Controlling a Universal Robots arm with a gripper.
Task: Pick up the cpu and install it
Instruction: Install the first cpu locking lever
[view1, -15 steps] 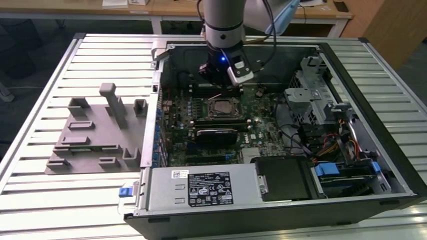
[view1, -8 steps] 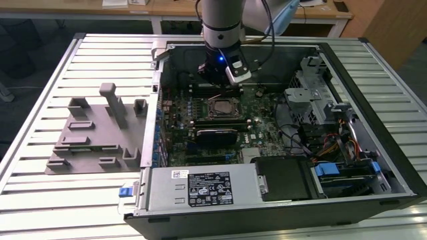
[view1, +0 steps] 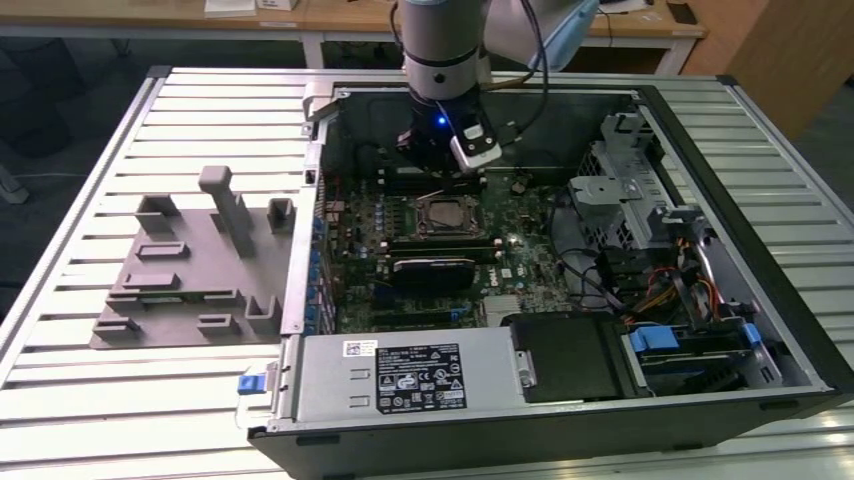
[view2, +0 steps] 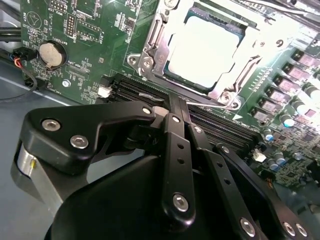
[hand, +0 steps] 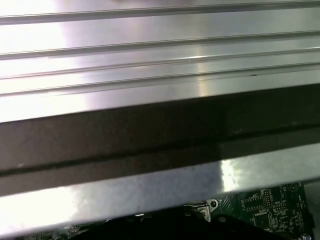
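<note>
Black pincer (view2: 172, 106) links lie nearest in the second wrist view: matt metal bars with bright screw heads. The two inner bars converge toward the tip, so the jaws appear closed, with nothing seen between them. In the exterior view the pincer hangs inside the case (view1: 534, 440), over the slots (view2: 135, 92) just beside the socket (view2: 150, 47).

The cpu (view2: 205, 50) lies flat in the socket, near the pincer tip but apart from it; a bright steel frame borders it; a thin wire lever runs along one side.

Handling, as a judgement:
- light, thin and stiff; no flex expected
- the pale lid is smooth bare metal, likely slippery against hard pads
- the underside contacts are likely fragile; keep the part level
- take hold by two opposite edges, not by the face; the frame leaves little edge exposed

Materials:
- board (view2: 85, 30): green, glossy, densely populated
- slots: long, black plastic, parallel
- coin cell (view2: 52, 54): round, silver
- case: dark sheet steel, open on top
- bench (view1: 134, 400): pale ribbed metal slats
- fixture (view1: 187, 270): grey plastic plate with upright blocks, on the bench at the exterior view's left of the case
</note>
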